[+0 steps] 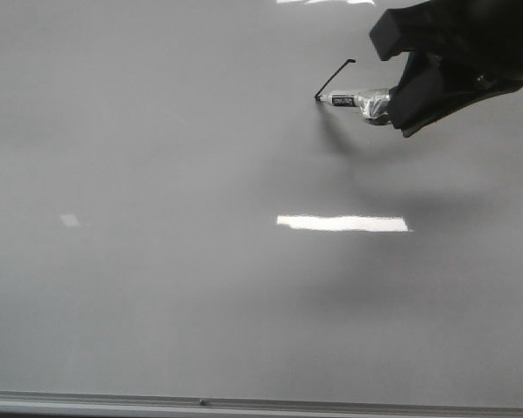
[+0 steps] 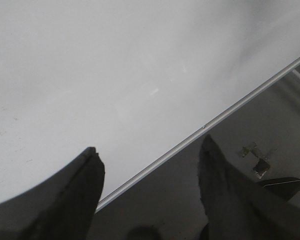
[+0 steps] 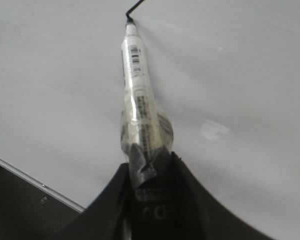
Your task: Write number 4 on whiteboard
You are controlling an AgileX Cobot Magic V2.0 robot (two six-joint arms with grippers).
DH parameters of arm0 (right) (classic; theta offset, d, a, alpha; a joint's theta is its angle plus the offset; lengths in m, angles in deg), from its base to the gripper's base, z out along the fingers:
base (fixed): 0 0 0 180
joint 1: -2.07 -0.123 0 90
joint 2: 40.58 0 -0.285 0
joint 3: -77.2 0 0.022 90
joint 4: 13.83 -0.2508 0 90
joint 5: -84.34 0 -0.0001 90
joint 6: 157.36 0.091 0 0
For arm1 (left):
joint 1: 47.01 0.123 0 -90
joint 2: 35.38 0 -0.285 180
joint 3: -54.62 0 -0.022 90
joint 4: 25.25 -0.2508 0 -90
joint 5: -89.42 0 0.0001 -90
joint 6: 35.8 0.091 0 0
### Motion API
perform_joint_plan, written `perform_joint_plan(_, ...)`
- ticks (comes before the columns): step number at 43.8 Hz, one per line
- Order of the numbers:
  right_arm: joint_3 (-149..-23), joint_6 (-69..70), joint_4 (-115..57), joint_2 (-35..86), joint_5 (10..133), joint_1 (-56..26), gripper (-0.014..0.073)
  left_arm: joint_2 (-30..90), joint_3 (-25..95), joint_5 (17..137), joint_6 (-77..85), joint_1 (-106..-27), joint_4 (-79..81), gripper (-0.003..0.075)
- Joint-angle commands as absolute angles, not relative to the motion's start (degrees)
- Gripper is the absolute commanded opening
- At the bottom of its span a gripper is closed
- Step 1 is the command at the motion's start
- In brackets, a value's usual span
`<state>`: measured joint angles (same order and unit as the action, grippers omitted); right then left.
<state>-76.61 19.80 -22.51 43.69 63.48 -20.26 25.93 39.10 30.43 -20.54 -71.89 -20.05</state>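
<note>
Ink on the whiteboard (image 1: 200, 261) so far amounts to one thin black diagonal stroke (image 1: 335, 78) with a small hook at its upper end, sitting in the upper right part of the board as we see it from the front. We read this as the opening slant of the number 4, so the figure is only begun: the crossbar and the vertical stem are not yet drawn, and nothing else is written anywhere on the surface (the bright white patches are light reflections, not marks).

At the lower end of that stroke rests the tip of the marker (image 1: 353, 101), a white-barrelled pen with a printed label and some clear wrapping around its rear half. In the right wrist view the marker (image 3: 137, 100) points away from the camera, its nib touching the end of the line on the board.

Our right gripper (image 1: 410, 87) is clamped around the back end of the marker, fingers closed on the wrapped section, coming in from the right edge of the front view. We judge the next work to be the crossbar running from where the nib now stands, then the stem.

Our left gripper (image 2: 150, 170) holds nothing, its jaws spread wide apart, and hangs over the board's silver frame (image 2: 215, 120), well away from the writing.
</note>
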Motion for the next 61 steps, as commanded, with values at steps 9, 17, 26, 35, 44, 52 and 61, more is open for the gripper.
perform_joint_plan(9,-78.46,19.07,-21.75,40.83,60.64,-13.55,-0.0069,25.25,40.62,34.00,-21.28,-71.71,-19.49,0.0410)
perform_joint_plan(17,-78.46,19.07,-21.70,39.35,60.55,-12.65,-0.0069,25.25,40.62,34.00,-21.28,-71.71,-19.49,0.0410)
perform_joint_plan(26,-78.46,17.95,-21.75,36.60,64.10,-16.04,-0.0069,25.25,40.62,34.00,-21.28,-71.71,-19.49,0.0410)
perform_joint_plan(35,-78.46,17.42,-21.75,38.30,67.93,-17.81,-0.0069,25.25,40.62,34.00,-21.28,-71.71,-19.49,0.0410)
perform_joint_plan(44,-78.46,17.42,-21.75,42.75,67.82,-17.70,-0.0069,25.25,40.62,34.00,-21.28,-71.71,-19.49,0.0410)
perform_joint_plan(52,-78.46,17.29,-21.75,47.64,56.68,-18.20,-0.0069,25.25,40.62,34.00,-21.28,-71.71,-19.49,0.0410)
perform_joint_plan(61,-78.55,14.89,-21.75,48.66,54.87,-18.45,-0.0069,25.25,40.62,34.00,-21.28,-71.71,-19.49,0.0410)
